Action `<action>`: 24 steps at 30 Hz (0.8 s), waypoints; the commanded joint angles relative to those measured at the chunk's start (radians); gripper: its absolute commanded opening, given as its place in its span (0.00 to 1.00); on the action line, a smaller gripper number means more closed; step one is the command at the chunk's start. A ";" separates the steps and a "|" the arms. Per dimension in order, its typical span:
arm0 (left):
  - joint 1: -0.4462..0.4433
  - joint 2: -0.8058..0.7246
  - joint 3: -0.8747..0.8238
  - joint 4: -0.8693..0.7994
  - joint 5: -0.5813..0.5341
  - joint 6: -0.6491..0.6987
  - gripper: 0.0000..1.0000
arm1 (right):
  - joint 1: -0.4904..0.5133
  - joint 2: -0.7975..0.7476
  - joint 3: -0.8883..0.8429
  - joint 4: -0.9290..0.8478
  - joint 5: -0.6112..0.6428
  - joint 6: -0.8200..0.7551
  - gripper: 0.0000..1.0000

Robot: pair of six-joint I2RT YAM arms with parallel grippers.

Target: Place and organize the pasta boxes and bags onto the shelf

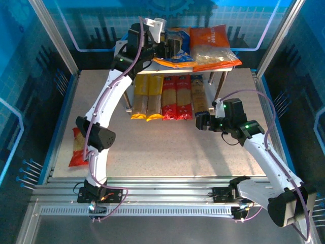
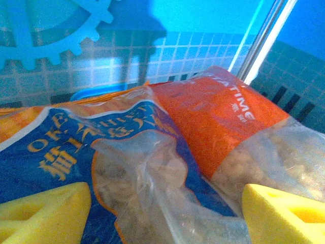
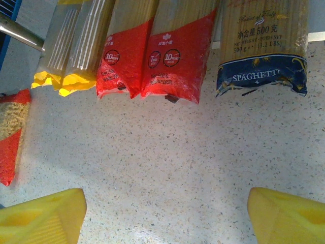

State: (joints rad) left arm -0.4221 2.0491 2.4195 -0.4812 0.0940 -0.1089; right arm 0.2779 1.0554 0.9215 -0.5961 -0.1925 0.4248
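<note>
1. The step in hand looks like setting the blue bag (image 2: 66,152) on the top board of the shelf (image 1: 234,64). The bag lies there, its edge overlapping the orange bag (image 2: 213,117) beside it.
2. The left gripper (image 2: 165,203) hovers over the blue bag with its yellow fingers spread wide on either side. It seems to grip nothing.
3. The right gripper (image 3: 165,203) hangs over bare table (image 1: 167,152), jaws wide and empty, just in front of the shelf.
4. Five spaghetti packs (image 1: 167,96) lie side by side under the top board: two yellow, two red, one blue. Their near ends jut out towards the arms.
5. A red bag (image 1: 78,147) lies on the table's left edge, well apart from the shelf and not yet shelved. It is probably the next thing to fetch.
6. The next move likely calls for the left arm to lift straight up and back, so that the fingers do not drag the loose plastic.
7. Room on the top board is tight, since two bags already cover most of it. A shiny metal leg (image 3: 20,33) stands by the yellow packs. The middle of the table gives free space.
</note>
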 commanded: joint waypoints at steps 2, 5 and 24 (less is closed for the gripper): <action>-0.007 -0.174 -0.112 0.078 -0.106 0.063 0.80 | -0.015 -0.009 -0.010 0.016 -0.021 0.000 0.84; -0.007 -0.230 -0.168 0.069 -0.119 0.074 0.82 | -0.016 -0.012 -0.010 0.021 -0.027 0.003 0.84; -0.045 -0.082 -0.066 -0.287 -0.255 0.178 0.62 | -0.016 -0.072 -0.019 -0.010 -0.019 0.022 0.83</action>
State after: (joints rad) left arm -0.4496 1.9526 2.3276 -0.6708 -0.0959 0.0124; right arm 0.2771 0.9974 0.9089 -0.5907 -0.2104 0.4404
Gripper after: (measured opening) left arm 0.626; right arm 0.833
